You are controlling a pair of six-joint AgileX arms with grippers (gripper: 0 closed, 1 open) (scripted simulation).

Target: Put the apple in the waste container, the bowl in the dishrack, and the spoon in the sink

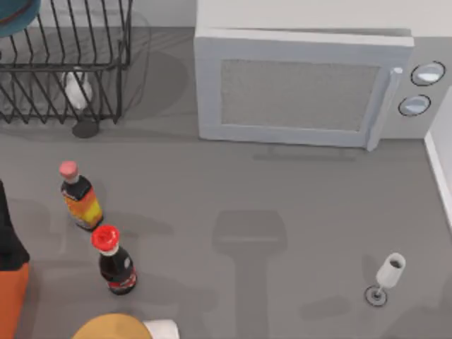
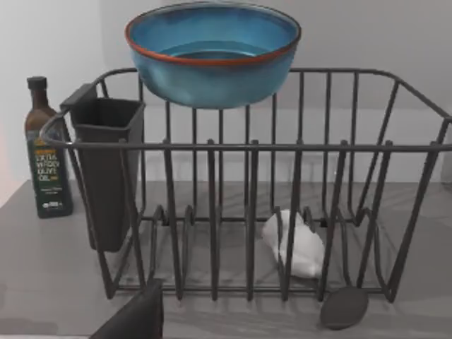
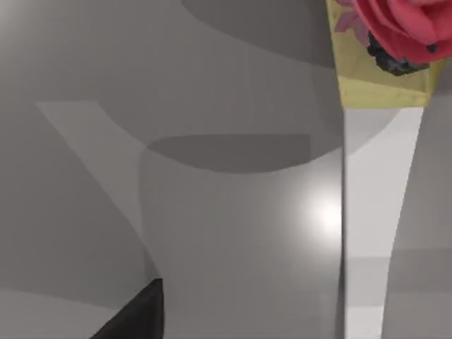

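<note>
Left gripper: dark finger tip (image 2: 134, 318) at frame edge in left wrist view, jaw spread cannot be told. Right gripper: same, one dark finger tip (image 3: 134, 314) over grey surface.

Bowl (image 2: 212, 53), teal inside, reddish rim, upright above dishrack (image 2: 247, 212), at rack's back bars; contact unclear. Top view: bowl edge (image 1: 18, 15) at 10 o'clock corner, over dishrack (image 1: 67, 63). White crumpled object (image 2: 295, 244) on rack floor. Olive oil bottle (image 2: 44, 152) beside rack.
</note>
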